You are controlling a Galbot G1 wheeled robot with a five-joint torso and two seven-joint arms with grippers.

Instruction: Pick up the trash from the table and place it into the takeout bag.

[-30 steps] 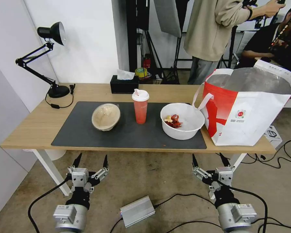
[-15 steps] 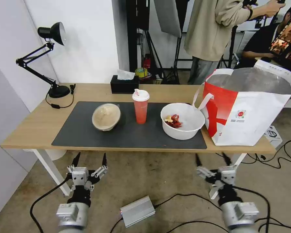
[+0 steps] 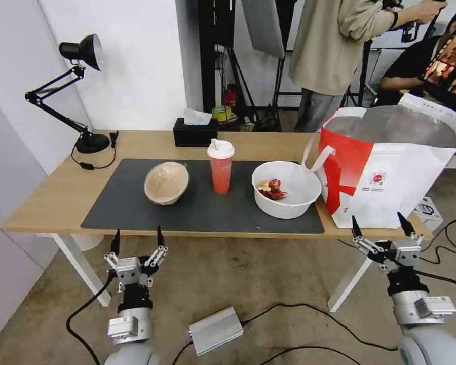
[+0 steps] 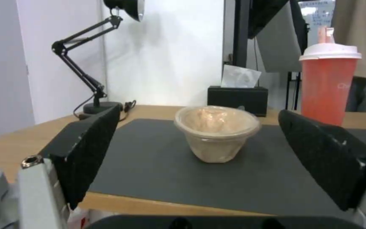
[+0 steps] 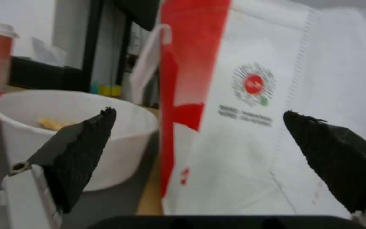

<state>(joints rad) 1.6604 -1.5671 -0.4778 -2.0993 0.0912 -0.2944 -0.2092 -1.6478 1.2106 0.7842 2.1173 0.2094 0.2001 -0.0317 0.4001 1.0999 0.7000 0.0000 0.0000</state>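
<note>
Trash, three items, all on the dark grey mat (image 3: 137,213) of the light-wood table (image 3: 55,195): beige bowl (image 3: 166,183) toward the robot's left, tilted; tall red drink cup (image 3: 220,167) with white lid, upright at centre; white round bowl (image 3: 286,189) holding red food scraps (image 3: 272,189), at the mat's right end. Takeout bag (image 3: 390,167), red-and-white with silver lining, mouth open, stands on the table's right end just beside the white bowl, one white handle (image 3: 316,154) drooping over that bowl's rim. Behind the cup, at the table's far edge: black tissue box (image 3: 194,133). Far left corner: black desk lamp (image 3: 81,91) with cord. Left gripper (image 3: 136,243), fingers spread and holding nothing, sits just in front of the table's near edge, higher than its top, in line with the beige bowl; nothing stands between them in the left wrist view. Right gripper (image 3: 380,229), fingers spread and holding nothing, is at the table's near edge, directly before the bag's front panel. On the floor: a silver box (image 3: 215,330) and cables.
</note>
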